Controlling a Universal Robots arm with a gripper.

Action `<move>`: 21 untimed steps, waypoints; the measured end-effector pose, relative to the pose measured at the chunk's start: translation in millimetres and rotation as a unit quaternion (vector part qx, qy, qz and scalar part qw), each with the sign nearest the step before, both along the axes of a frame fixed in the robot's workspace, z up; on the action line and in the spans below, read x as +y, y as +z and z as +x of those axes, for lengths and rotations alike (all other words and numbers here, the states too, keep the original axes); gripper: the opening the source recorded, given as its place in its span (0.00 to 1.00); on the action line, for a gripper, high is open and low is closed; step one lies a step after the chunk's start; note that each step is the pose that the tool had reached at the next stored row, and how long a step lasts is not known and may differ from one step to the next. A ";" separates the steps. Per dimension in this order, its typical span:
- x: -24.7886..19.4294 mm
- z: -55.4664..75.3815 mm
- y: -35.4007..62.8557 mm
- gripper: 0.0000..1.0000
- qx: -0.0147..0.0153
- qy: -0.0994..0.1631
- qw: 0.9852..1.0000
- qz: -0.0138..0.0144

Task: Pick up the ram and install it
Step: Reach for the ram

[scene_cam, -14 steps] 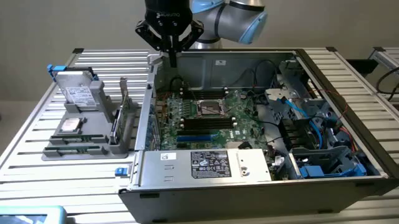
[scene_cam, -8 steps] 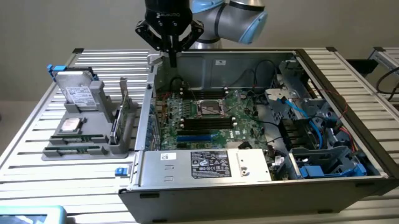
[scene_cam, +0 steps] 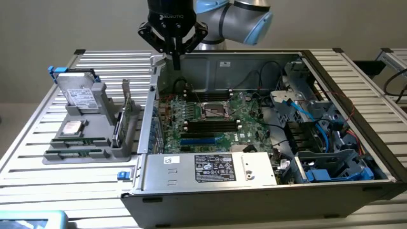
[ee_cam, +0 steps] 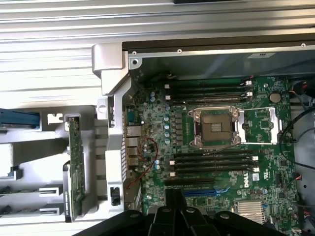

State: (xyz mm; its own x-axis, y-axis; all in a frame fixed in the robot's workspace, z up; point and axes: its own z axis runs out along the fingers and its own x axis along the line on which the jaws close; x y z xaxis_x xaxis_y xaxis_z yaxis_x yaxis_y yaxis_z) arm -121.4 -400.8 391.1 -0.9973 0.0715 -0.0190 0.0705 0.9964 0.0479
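End effector [scene_cam: 175, 61] closed, the two dark fingers pressed together with nothing between them. It hangs above the far corner of the open computer case [scene_cam: 254, 205], on the exterior view's left, clear of the parts below.

Wrist view: fingers [ee_cam: 174, 201] meet in front of the motherboard [ee_cam: 266, 162]. The processor socket [ee_cam: 216, 127] sits with its metal frame mid-board, and rows of black memory slots [ee_cam: 211, 160] run on either side of it. A blue slot [ee_cam: 199, 191] lies just beside the nearer row.

Ram [scene_cam: 77, 141] stands on its long edge in a groove of the gray holder [scene_cam: 121, 152]. The holder stands on the slatted desk [scene_cam: 64, 191], outside the case on the exterior view's left. A second green stick [scene_cam: 72, 153] stands in the next groove, parallel and just beside it. Both are well apart from the end effector and untouched.

Also in the holder:
- A hard drive [scene_cam: 77, 95] is propped upright at the far end.
- A square silver chip [scene_cam: 72, 127] lies flat between the drive and the sticks.
- A taller green card [scene_cam: 129, 112] stands on edge along the side nearest the case.

Case interior: a metal cover with a white label [scene_cam: 213, 168] is at the near edge. Blue and black cables [scene_cam: 299, 109] are bundled toward the exterior view's right.
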 end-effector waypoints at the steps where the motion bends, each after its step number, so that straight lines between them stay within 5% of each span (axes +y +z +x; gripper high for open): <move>1: -1.2 -0.8 -0.1 0.11 0.000 0.000 1.000 0.000; 15: -11.2 -41.0 -1.1 0.11 0.000 0.000 1.000 0.000; 21: -20.8 -54.7 -2.9 0.11 0.000 0.000 1.000 -0.001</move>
